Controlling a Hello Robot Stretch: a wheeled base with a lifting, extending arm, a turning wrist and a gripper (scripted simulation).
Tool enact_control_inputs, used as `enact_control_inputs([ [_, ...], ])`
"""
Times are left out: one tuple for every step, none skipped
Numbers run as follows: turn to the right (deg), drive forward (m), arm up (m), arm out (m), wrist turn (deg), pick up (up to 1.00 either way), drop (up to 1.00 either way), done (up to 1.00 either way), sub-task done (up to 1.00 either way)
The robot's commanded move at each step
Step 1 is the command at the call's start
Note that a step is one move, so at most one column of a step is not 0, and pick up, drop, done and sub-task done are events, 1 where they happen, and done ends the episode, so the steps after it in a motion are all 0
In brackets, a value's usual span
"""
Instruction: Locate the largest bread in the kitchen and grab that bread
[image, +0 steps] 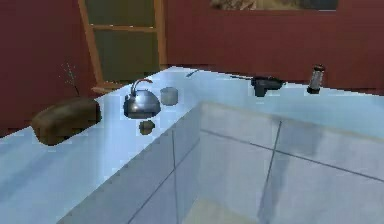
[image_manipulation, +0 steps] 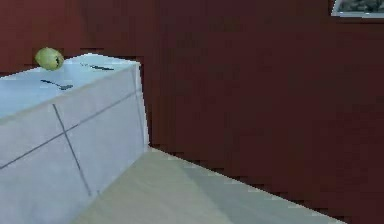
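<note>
A dark brown loaf of bread (image: 65, 120) lies on the pale blue counter (image: 110, 160) at the forward view's left, its near end almost at the picture's edge. Right of it stand a grey kettle (image: 142, 101) and a small pale cup (image: 169, 96); the brownish lump (image: 146, 127) before the kettle is too small to name. Farther along sit a dark blocky thing (image: 265, 85) and a slim dark jar (image: 316, 79), both hard to make out. A wall picture (image: 275, 4) is cut off by the top edge. In the arm side view a yellow-green round fruit (image_manipulation: 49, 59) rests on a counter end (image_manipulation: 100, 110). The gripper's state cannot be told.
</note>
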Motion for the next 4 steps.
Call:
enact_control_inputs([
  [-45.0,0.00,0.00,0.00,0.0,0.00,0.00,0.00,0.00],
  [-45.0,0.00,0.00,0.00,0.0,0.00,0.00,0.00,0.00],
  [-30.0,0.00,0.00,0.00,0.0,0.00,0.00,0.00,0.00],
  [18.0,0.00,0.00,0.00,0.0,0.00,0.00,0.00,0.00],
])
